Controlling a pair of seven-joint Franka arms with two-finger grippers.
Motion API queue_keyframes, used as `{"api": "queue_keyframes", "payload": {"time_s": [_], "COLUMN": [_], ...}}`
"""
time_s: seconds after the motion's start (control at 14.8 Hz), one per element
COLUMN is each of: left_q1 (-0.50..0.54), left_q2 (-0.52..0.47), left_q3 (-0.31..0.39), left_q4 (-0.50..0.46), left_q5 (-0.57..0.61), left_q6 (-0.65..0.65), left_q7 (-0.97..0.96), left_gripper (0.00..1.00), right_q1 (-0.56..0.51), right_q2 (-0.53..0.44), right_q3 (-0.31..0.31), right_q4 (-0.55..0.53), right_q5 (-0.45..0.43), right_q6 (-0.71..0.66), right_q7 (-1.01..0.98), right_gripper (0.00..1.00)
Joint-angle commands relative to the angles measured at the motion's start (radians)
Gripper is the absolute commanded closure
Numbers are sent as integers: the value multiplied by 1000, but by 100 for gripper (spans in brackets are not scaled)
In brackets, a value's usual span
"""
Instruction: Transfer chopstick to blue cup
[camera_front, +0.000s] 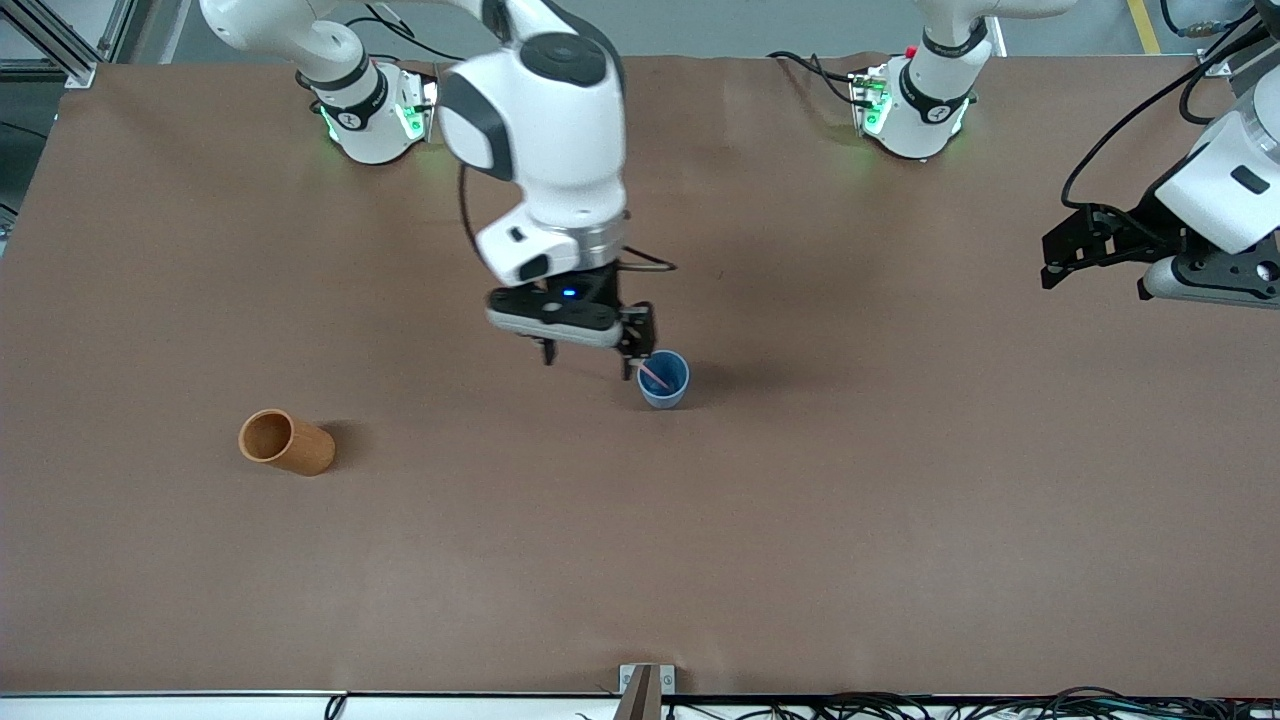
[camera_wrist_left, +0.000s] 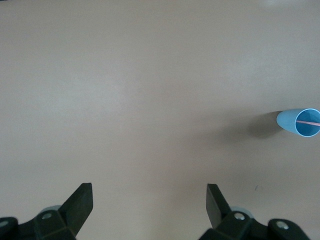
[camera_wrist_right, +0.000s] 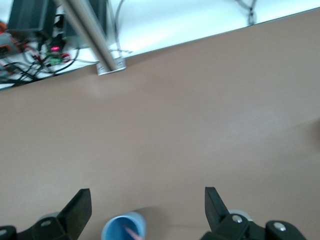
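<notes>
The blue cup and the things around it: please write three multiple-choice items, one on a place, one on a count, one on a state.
1. Where is the pink chopstick?
A. flat on the table
B. in the blue cup
C. in the wooden cup

2. How many cups are on the table?
A. one
B. two
C. three

3. How is the wooden cup?
A. upright
B. on its side
C. held in fingers

Key: 1 B, the stick leans inside the cup's rim, under the open right gripper. 2 B, one blue, one wooden. 3 A, its mouth faces up. The left gripper waits, open, at the table's edge.
</notes>
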Motion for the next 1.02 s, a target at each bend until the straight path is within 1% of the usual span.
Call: {"api": "queue_keyframes", "payload": {"time_s": [0.0,0.34,0.54,0.68,0.81,0.95], "left_q1": [10,17,20,20,19,20], "left_q2": [3,-1,-1,-1,-1,0], "left_q3": [-4,-8,-10,-13,-13,-11], "left_q4": [23,21,21,21,21,21], "left_q5": [-15,-13,-12,-13,-13,-12], "left_q6": [-15,-15,-15,-15,-15,-15], "left_q7": [21,22,24,24,24,24], "left_gripper": [0,0,0,0,0,0], "right_q1": [-115,-308,-411,-465,-540,-589], "right_q2": [-125,-312,-414,-484,-527,-533], "right_q3": [17,19,17,15,15,14], "right_q4": [-57,-226,-328,-393,-435,-438], "right_q5": [90,100,144,147,151,151], "right_q6": [-107,-149,-198,-224,-249,-256], "right_q7": [-164,-388,-515,-581,-646,-687], "right_gripper": [0,0,0,0,0,0]}}
